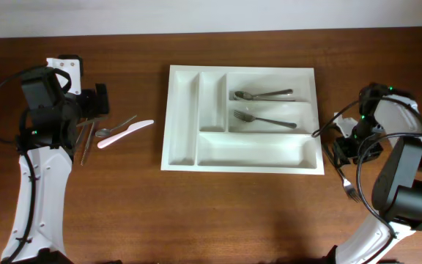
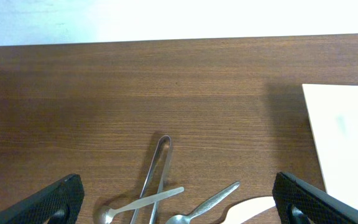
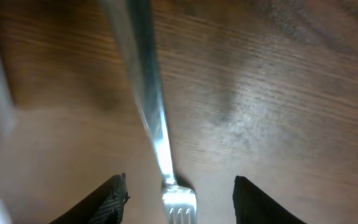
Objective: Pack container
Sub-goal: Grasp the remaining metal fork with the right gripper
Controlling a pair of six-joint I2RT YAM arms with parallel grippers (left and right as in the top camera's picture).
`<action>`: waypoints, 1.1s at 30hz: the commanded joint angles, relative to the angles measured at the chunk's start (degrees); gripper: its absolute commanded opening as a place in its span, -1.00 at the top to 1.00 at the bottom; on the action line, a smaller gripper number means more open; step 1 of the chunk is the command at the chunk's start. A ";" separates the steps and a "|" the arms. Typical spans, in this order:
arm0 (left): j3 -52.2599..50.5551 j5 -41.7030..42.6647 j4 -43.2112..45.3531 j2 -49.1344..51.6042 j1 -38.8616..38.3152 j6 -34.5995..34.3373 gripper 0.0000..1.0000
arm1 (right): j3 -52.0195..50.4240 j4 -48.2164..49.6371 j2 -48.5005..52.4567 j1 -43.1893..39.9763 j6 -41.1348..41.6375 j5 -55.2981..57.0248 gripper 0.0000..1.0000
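Centrally on the bench (image 1: 269,220) sits the white container (image 1: 255,150), with one packed fork (image 1: 266,119) and one packed spoon (image 1: 258,94), each in its own long compartment; the other three compartments hold nothing. Picking seems the step in hand: the right hand (image 3: 179,183) hangs with fingers apart astride one loose fork (image 3: 157,137) just right of the container, so closing on it looks next. The left hand (image 2: 178,186), also spread wide, hovers over one pair of tongs (image 2: 157,174), one white knife (image 2: 250,208) and two small spoons (image 2: 142,202).
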 commanded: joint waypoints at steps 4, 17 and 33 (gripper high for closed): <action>1.01 -0.24 0.11 0.35 0.09 -0.28 -0.99 | -4.07 3.15 0.04 0.46 -0.31 2.34 -0.05; 1.01 -0.24 0.11 0.35 0.09 -0.28 -0.98 | -9.11 10.58 0.04 0.48 3.17 9.73 0.08; 1.01 -0.24 0.09 0.35 0.09 -0.28 -0.98 | -7.02 14.56 -1.14 0.35 8.81 9.25 0.92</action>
